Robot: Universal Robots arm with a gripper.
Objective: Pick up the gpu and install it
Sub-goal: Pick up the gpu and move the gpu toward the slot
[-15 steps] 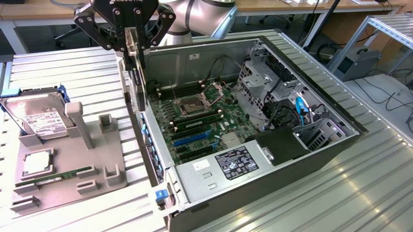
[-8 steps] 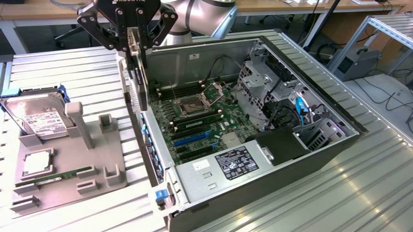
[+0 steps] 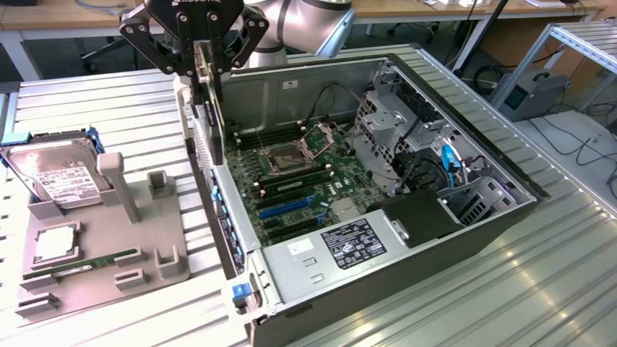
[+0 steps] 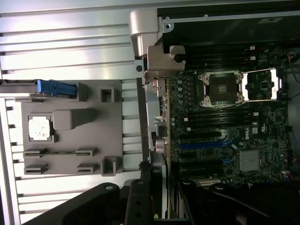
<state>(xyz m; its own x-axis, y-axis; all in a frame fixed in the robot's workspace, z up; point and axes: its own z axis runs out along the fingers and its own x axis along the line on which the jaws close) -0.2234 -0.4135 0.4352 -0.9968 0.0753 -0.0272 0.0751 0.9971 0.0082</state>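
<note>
End effector: black two-finger unit (image 3: 201, 66) at 11 o'clock in the exterior view, its fingers pinched on the gpu's two flat faces.
Gpu: thin dark card (image 3: 205, 116) held upright and edge-on to the exterior camera, hanging toward 6 o'clock from the end effector, clear of the tabletop.
Gpu from the wrist: silvery bracket end (image 4: 157, 51) stuck out beyond the black fingers (image 4: 136, 206), with the card's edge running back between them.
Gpu against the case: it hung over the computer case (image 3: 434, 267) at that case's 9 o'clock wall; whether it touched the wall could not be told.
Motherboard: green board (image 3: 308, 191) lay exposed inside the case, at 4 o'clock from the gpu, with the open CPU socket (image 3: 286, 155) on it.
Holder: grey fixture (image 3: 144, 231) sat on the slatted tabletop (image 3: 521, 296), at 8 o'clock from the gpu.
Holder contents: hard drive (image 3: 60, 177) at its 11 o'clock end, memory stick (image 3: 82, 265) nearer 6 o'clock.
</note>
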